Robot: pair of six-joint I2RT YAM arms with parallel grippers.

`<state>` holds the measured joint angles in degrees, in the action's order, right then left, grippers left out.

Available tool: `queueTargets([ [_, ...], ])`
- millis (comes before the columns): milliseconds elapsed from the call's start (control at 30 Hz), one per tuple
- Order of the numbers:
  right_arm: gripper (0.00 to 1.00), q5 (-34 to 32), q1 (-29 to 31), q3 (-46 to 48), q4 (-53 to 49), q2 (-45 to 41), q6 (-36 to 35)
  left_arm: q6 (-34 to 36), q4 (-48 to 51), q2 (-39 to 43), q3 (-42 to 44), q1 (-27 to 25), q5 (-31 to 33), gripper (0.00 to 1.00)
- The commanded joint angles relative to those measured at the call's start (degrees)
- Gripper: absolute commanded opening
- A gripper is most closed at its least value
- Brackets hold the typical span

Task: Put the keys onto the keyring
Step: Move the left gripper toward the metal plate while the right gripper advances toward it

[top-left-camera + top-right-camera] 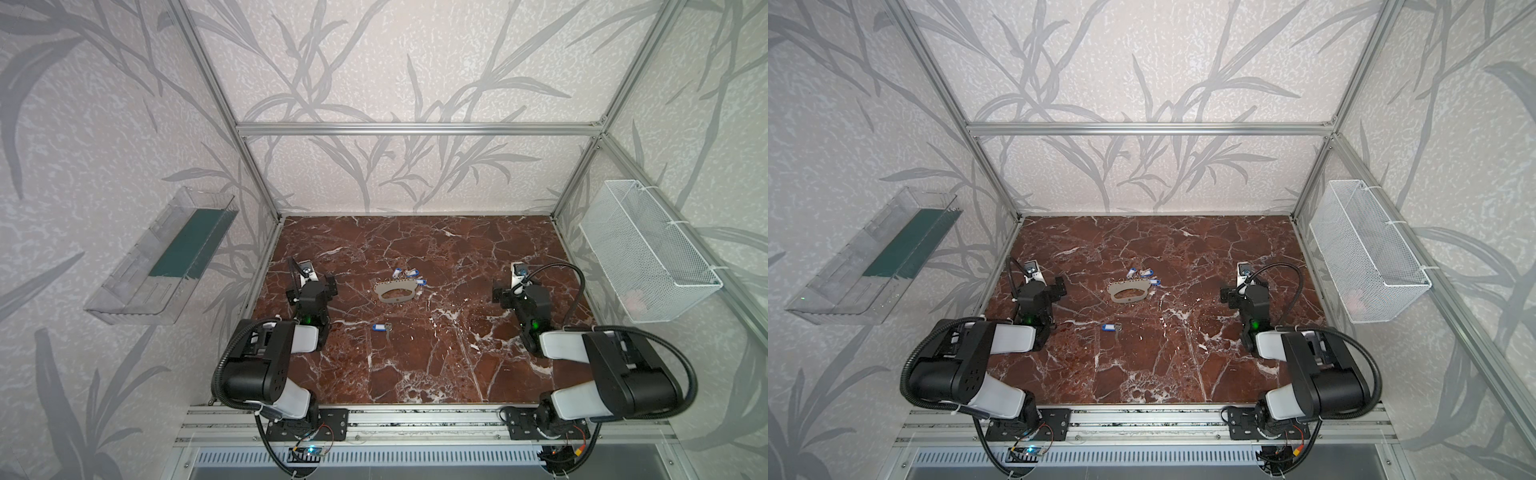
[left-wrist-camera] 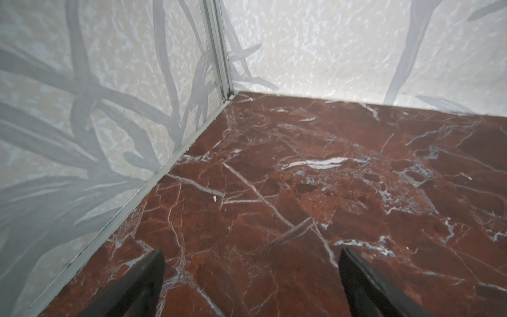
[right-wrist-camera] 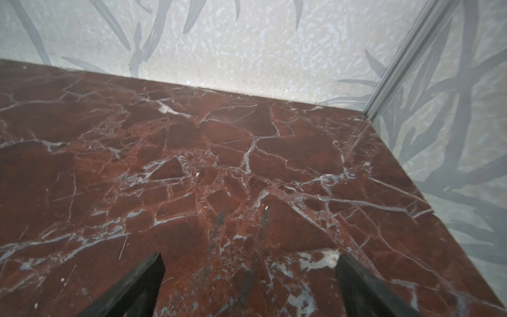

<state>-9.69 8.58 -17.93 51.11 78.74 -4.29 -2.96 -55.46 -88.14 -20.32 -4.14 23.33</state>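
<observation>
In both top views the keyring point(image 1: 395, 291) point(image 1: 1129, 291), a flat grey half-moon plate with an oval cut-out, lies mid-table. Several keys point(image 1: 409, 274) point(image 1: 1142, 273) with blue tags lie just behind it and at its right end. One more key with a blue tag point(image 1: 381, 328) point(image 1: 1111, 327) lies alone, nearer the front. My left gripper point(image 1: 311, 287) point(image 1: 1038, 289) point(image 2: 252, 256) hovers open and empty left of the keyring. My right gripper point(image 1: 519, 289) point(image 1: 1246, 291) point(image 3: 249, 260) is open and empty to its right. Both wrist views show only bare marble between the fingers.
The red-brown marble table point(image 1: 415, 365) is boxed in by patterned walls and aluminium frame posts point(image 2: 219, 55) point(image 3: 397, 68). A clear plastic tray point(image 1: 166, 257) hangs on the left wall. A white mesh basket point(image 1: 648, 253) hangs on the right wall.
</observation>
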Motion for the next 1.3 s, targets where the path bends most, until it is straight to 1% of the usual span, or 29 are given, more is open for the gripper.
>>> queueTargets([
  [0, 0.99, -2.1, 0.4, -1.7, -5.1, -8.0, 1.8, 0.7, -0.9, 0.2, 0.4, -0.5, 2.2, 0.99],
  [33, 0.99, -1.4, 0.4, -1.7, -5.7, -10.0, 3.8, 0.5, -0.3, 0.2, 0.2, -0.3, 1.9, 0.99],
  [67, 0.99, -0.4, 0.4, -2.0, -6.7, -11.4, 5.6, 0.8, -1.8, -0.2, 0.5, -0.2, 1.7, 0.99],
  [133, 0.99, 2.4, 0.5, -3.8, -12.6, -14.5, 8.6, 1.5, -3.9, 0.3, 1.5, -0.3, 1.4, 0.99],
  [167, 0.99, 3.3, 0.4, -4.7, -15.0, -15.4, 10.1, 2.0, -2.8, 1.8, 1.4, -0.5, 1.7, 0.99],
  [300, 0.99, 4.9, 0.4, -5.8, -17.3, -17.8, 17.0, 1.5, 18.9, 12.0, -5.4, -0.5, 0.4, 0.99],
  [333, 0.99, 5.5, 0.3, -5.9, -17.8, -18.6, 19.3, -0.3, 24.8, 13.9, -7.7, -0.5, 1.0, 0.99],
  [367, 0.99, 5.8, 0.2, -6.1, -19.1, -19.2, 22.2, -4.0, 30.5, 15.5, -10.2, -0.5, 2.8, 0.99],
  [400, 0.99, 6.7, 0.1, -6.6, -19.9, -19.4, 24.1, -8.5, 39.2, 17.1, -13.9, -0.4, 4.5, 0.99],
  [467, 0.99, 9.6, -0.3, -8.4, -22.1, -19.3, 25.5, -15.2, 53.3, 18.8, -20.8, -0.4, 5.6, 0.99],
  [533, 0.99, 9.7, -1.0, -10.6, -27.7, -19.3, 30.4, -20.4, 60.7, 21.4, -24.1, -0.4, 4.6, 0.99],
  [600, 0.99, 12.2, -1.3, -11.8, -29.0, -19.2, 31.0, -22.4, 63.4, 25.0, -24.4, -0.2, 1.7, 0.99],
  [667, 0.99, 16.6, -1.2, -11.7, -26.8, -18.8, 31.6, -24.4, 65.3, 28.3, -24.3, 0.2, -3.2, 0.99],
  [767, 0.99, 20.7, -1.2, -12.0, -25.4, -18.2, 34.4, -27.9, 70.2, 30.5, -25.7, 0.2, -8.5, 0.99],
  [800, 0.99, 21.7, -1.2, -12.0, -25.2, -18.0, 35.8, -26.5, 70.5, 30.6, -25.6, 0.1, -11.8, 0.99],
  [867, 0.99, 24.6, -0.6, -12.0, -24.8, -17.3, 37.1, -28.7, 72.8, 31.1, -25.4, -0.9, -14.4, 0.90],
  [900, 0.99, 24.5, 0.0, -12.2, -25.4, -17.2, 37.7, -30.0, 73.9, 31.5, -25.0, -1.5, -14.9, 0.88],
  [967, 0.99, 24.3, 2.1, -12.2, -25.8, -16.8, 37.9, -33.1, 74.7, 32.9, -22.6, -3.6, -13.8, 0.87],
  [1033, 0.99, 24.9, 4.7, -13.7, -29.1, -16.3, 35.2, -35.0, 74.4, 33.9, -20.3, -5.7, -13.5, 0.87],
  [1067, 0.99, 24.4, 6.5, -14.9, -31.5, -16.0, 33.0, -36.2, 74.7, 34.3, -19.4, -6.6, -13.6, 0.87],
  [1133, 0.99, 22.1, 10.4, -15.6, -33.3, -15.9, 29.6, -37.7, 76.4, 34.4, -18.5, -7.6, -14.4, 0.87],
  [1267, 0.99, 19.1, 15.8, -15.8, -36.1, -15.0, 27.8, -39.9, 77.0, 34.6, -16.0, -10.0, -17.8, 0.87],
])
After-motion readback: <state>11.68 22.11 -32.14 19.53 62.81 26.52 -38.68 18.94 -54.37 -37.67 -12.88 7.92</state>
